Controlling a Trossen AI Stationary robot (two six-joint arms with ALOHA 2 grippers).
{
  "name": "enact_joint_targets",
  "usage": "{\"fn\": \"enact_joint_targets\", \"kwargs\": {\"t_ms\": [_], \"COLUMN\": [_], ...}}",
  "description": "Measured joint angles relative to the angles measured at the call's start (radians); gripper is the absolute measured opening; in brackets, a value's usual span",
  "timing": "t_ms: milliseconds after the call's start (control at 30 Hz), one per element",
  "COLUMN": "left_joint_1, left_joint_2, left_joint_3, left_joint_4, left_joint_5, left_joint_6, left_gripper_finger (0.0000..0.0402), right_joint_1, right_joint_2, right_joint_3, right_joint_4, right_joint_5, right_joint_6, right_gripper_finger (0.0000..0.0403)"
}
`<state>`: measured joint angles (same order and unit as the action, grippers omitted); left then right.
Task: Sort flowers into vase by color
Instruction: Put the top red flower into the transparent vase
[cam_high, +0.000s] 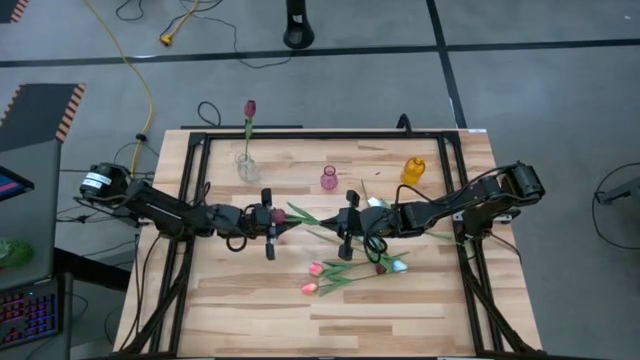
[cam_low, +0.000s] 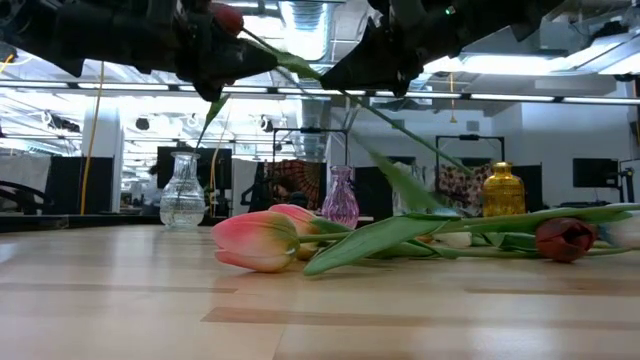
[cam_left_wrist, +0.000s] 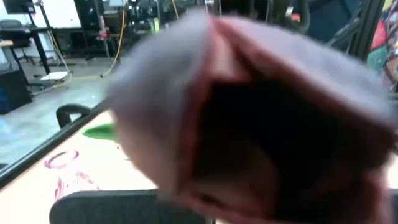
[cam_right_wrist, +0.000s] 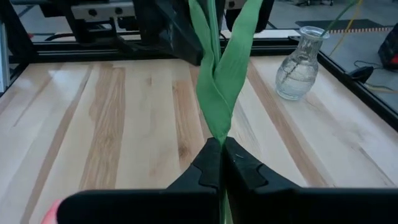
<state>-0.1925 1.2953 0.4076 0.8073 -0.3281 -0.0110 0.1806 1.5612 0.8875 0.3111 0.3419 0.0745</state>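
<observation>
Dark red artificial tulip (cam_high: 277, 215) spanning both claws, above table centre
Long axis left-right: head over left gripper (cam_high: 276, 228), green stem pinched in right gripper (cam_right_wrist: 221, 163)

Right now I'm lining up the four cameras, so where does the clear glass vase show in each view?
High view: clear glass vase at the table's far left, a dark red tulip in it.
Low view: left of centre, left of the pink vase.
Left wrist view: not in it.
Right wrist view: upper right.
Shared landmark: the pink vase, in the high view too.
</observation>
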Motion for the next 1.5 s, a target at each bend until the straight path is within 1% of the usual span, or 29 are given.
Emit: {"fn": "enact_joint_targets", "kwargs": {"t_ms": [133,267,367,433,533,667,800,1000,1100,1200,1333,1400,1500], "left_joint_1": [0.0,0.0,0.0,0.0,0.0,0.0,0.0,0.0,0.0,0.0,0.0,0.0,0.0], "left_joint_2": [0.0,0.0,0.0,0.0,0.0,-0.002,-0.006,-0.006,-0.002,-0.001,-0.001,-0.001,0.0], "left_joint_3": [0.0,0.0,0.002,0.002,0.002,0.002,0.002,0.003,0.004,0.004,0.004,0.016,0.054], "left_joint_4": [-0.044,-0.046,-0.042,-0.037,-0.037,-0.035,-0.019,0.087,0.18,0.242,0.313,0.318,0.31], "left_joint_5": [-0.011,-0.012,-0.012,-0.012,-0.03,-0.061,-0.062,-0.048,-0.006,0.01,0.009,0.009,0.016], "left_joint_6": [-0.025,-0.027,-0.016,-0.017,-0.022,0.033,0.044,0.014,0.029,0.061,0.096,0.111,0.144], "left_gripper_finger": [0.0003,0.0006,0.0019,0.0037,0.0075,0.0128,0.0153,0.0157,0.0157,0.0157,0.0157,0.0157,0.0157], "right_joint_1": [-0.004,-0.016,-0.021,-0.026,-0.032,-0.035,-0.035,-0.039,-0.037,-0.034,-0.031,-0.031,-0.031], "right_joint_2": [0.0,0.0,0.0,0.0,0.0,-0.007,-0.037,-0.053,-0.053,-0.053,-0.053,-0.053,-0.052], "right_joint_3": [0.0,0.0,0.0,0.0,0.0,0.0,0.005,0.044,0.05,0.05,0.05,0.05,0.05], "right_joint_4": [0.032,0.034,0.035,0.036,0.036,0.037,0.043,0.06,0.104,0.145,0.208,0.238,0.281], "right_joint_5": [0.001,0.001,0.001,0.001,0.001,0.019,0.058,0.058,0.054,0.049,-0.005,-0.03,-0.033], "right_joint_6": [-0.005,-0.005,-0.005,-0.005,-0.006,-0.019,-0.049,-0.067,-0.114,-0.134,-0.151,-0.168,-0.187], "right_gripper_finger": [0.0034,0.0034,0.0035,0.0034,0.0034,0.0035,0.0033,0.0035,0.0034,0.0034,0.0035,0.0035,0.0035]}}
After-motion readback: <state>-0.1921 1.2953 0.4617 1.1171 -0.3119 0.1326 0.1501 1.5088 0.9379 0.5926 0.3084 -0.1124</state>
